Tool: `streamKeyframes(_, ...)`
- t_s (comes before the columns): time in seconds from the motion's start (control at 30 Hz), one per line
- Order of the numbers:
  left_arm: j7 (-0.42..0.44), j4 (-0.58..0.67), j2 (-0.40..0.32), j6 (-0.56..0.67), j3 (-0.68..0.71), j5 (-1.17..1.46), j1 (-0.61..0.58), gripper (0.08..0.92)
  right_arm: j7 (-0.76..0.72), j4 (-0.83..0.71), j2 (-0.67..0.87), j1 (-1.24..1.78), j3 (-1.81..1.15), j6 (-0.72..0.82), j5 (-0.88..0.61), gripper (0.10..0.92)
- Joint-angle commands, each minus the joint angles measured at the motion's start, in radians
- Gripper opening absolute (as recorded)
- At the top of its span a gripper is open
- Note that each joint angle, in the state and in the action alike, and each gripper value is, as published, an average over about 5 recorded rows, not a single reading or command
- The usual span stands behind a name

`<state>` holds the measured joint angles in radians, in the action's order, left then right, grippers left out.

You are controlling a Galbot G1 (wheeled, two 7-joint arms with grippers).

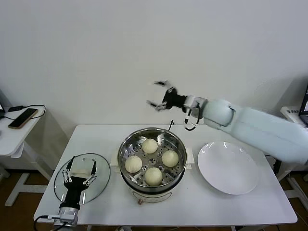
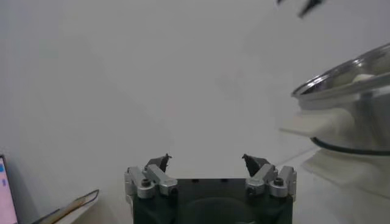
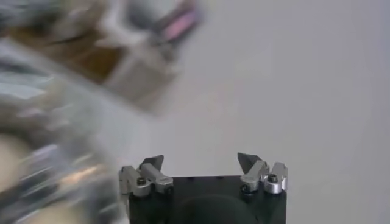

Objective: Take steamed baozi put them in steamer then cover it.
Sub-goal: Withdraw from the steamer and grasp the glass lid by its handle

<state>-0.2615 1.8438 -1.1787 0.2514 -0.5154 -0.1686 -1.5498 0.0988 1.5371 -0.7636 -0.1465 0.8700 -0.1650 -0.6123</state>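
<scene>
1. Left of the steamer (image 1: 152,162), a round glass lid (image 1: 82,178) is laid flat on the white table (image 1: 250,208), kept near so that the pot can be covered once it is loaded.
2. The left gripper (image 1: 80,172) is poised over the lid's white handle (image 1: 83,170), its jaws spread wide on either side and nothing held; this placement is judged to be a readying for the lid lift. In the left wrist view the two dark fingertips (image 2: 162,162) are seen well apart with only empty space between them, and the steamer's rim lies off to one side.
3. The steamer is set at the table's middle. All four steamed baozi (image 1: 153,176) are resting on its perforated tray, spaced apart in a ring, so the loading step is judged complete and only covering is left.
4. Above and behind the steamer, the right gripper (image 1: 161,94) is held high in the air, jaws wide open and empty, well clear of the pot; it is judged to be out of the lid's path.
5. Right of the steamer, a white plate (image 1: 228,167) is lying bare, no bun being left on it.
</scene>
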Motion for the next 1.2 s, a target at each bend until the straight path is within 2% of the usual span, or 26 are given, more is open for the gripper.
streamKeyframes(0.03, -0.027, -0.037, 0.0, 0.019, -0.003, -0.123, 0.02, 0.823, 0.403, 0.028, 0.013, 0.872, -0.87, -0.181, 0.185, 0.823)
streamKeyframes(0.23, -0.058, -0.101, 0.009, 0.055, -0.013, -0.246, 0.03, 0.823, 0.34, 0.005, -0.151, 1.168, -1.152, -0.224, 0.292, 0.823)
streamKeyframes(0.53, -0.108, -0.234, 0.048, 0.053, -0.064, -0.543, 0.005, 0.823, 0.254, 0.017, -0.303, 1.376, -1.292, -0.252, 0.378, 0.823)
streamKeyframes(0.73, -0.141, -0.322, 0.058, 0.086, -0.106, -0.757, -0.017, 0.823, 0.217, 0.021, -0.342, 1.416, -1.309, -0.262, 0.395, 0.823)
streamKeyframes(0.9, -0.2, -0.368, 0.045, 0.131, -0.12, -0.924, 0.001, 0.823, 0.205, 0.017, -0.354, 1.421, -1.301, -0.26, 0.405, 0.823)
streamKeyframes(1.2, -0.225, -0.413, 0.029, 0.108, -0.109, -1.037, 0.075, 0.823, 0.19, 0.008, -0.379, 1.432, -1.295, -0.26, 0.422, 0.823)
